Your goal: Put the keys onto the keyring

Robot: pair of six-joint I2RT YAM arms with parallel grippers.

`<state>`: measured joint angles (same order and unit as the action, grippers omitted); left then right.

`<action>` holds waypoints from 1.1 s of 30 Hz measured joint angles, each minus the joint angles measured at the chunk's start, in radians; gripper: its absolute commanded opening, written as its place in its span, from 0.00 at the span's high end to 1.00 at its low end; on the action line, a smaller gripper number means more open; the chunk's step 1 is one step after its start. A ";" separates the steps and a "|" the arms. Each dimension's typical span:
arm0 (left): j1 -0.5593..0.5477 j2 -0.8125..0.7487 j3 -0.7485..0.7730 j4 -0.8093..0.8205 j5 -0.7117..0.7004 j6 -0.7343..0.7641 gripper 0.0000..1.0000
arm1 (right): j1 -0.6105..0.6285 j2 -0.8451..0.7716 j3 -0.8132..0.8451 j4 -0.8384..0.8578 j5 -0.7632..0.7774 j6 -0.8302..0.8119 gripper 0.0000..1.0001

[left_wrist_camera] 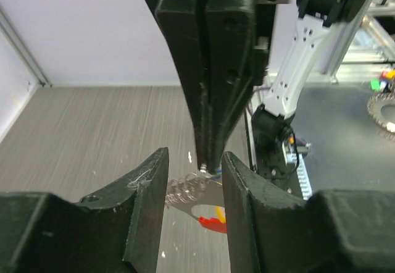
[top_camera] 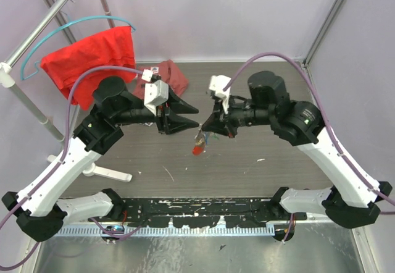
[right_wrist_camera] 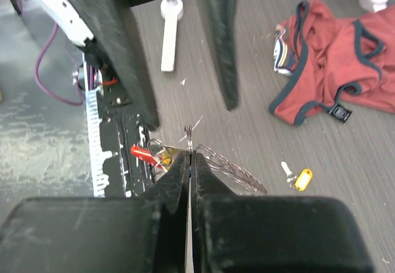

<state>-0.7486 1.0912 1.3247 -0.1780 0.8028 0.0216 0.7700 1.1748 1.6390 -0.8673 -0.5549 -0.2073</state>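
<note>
Thin ring, crowded tools: we risk a slip.
Left tool (top_camera: 197, 116) gapes wide mid-frame; the keyring (top_camera: 197, 149) hangs just right of it, pinched by the closed right tool (right_wrist_camera: 189, 157). Closing in could knock it free. A yellow-headed key (right_wrist_camera: 300, 178) lies on the tabletop (top_camera: 278, 162).

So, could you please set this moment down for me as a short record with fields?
keyring: hanging from the right tool, red tag lowest
right tool: shut on the ring's thin wire
left tool: open, fingers flanking the right tool's tip
loose key: yellow head, lying on the table, apart from the ring
garment: red, crumpled on the table
</note>
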 measured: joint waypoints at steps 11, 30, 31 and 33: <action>0.000 0.011 0.001 -0.196 -0.005 0.145 0.59 | 0.115 0.069 0.082 -0.125 0.207 -0.024 0.99; 0.000 0.031 0.013 -0.255 0.000 0.195 0.76 | 0.171 0.167 0.203 -0.234 0.240 -0.079 0.99; 0.000 0.031 0.013 -0.255 0.002 0.195 0.76 | 0.172 0.167 0.203 -0.235 0.241 -0.079 0.99; 0.000 0.031 0.013 -0.255 0.004 0.195 0.77 | 0.173 0.167 0.205 -0.235 0.241 -0.080 0.99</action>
<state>-0.7486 1.1225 1.3376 -0.4328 0.8066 0.2165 0.9432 1.3418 1.8442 -1.1019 -0.3134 -0.2871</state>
